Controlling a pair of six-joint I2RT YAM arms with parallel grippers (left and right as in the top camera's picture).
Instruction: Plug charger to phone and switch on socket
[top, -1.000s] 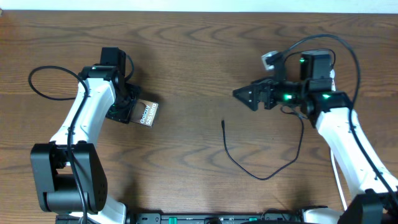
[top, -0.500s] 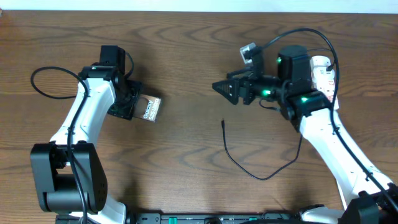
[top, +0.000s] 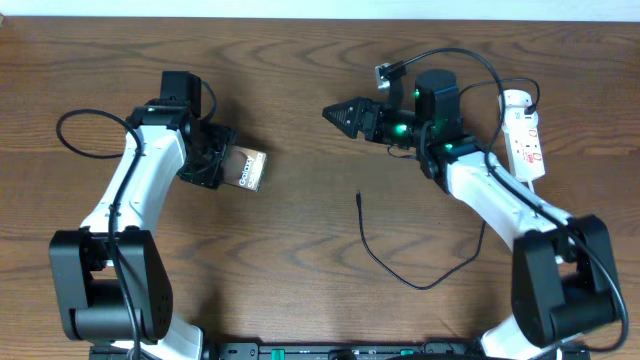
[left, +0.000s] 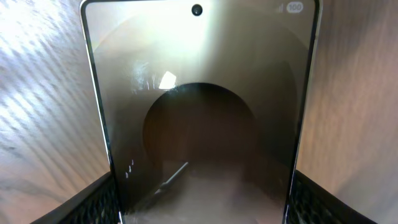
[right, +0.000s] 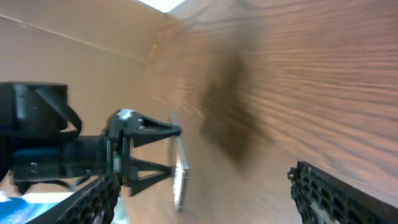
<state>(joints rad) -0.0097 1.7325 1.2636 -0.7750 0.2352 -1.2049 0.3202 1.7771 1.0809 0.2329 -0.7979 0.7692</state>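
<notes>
My left gripper (top: 215, 165) is shut on the phone (top: 247, 169), holding its lower end, with the white lettering facing up. In the left wrist view the phone (left: 199, 112) fills the frame between both fingers. The charger cable (top: 415, 283) lies loose on the table, its connector tip (top: 358, 198) pointing away, free of both grippers. Its other end runs under my right arm. The white socket strip (top: 526, 135) lies at the far right. My right gripper (top: 340, 113) is open and empty, above the table, pointing left. Its wrist view shows the phone edge-on (right: 180, 171).
A black arm cable (top: 75, 135) loops at the far left. Another arm cable (top: 480, 60) arches above the right arm. The table's back edge (top: 320, 17) runs along the top. The left arm also shows in the right wrist view (right: 62, 149).
My right arm has swung left, away from the socket strip, toward the table's middle. My left gripper has shifted the phone slightly right and turned it a little.
</notes>
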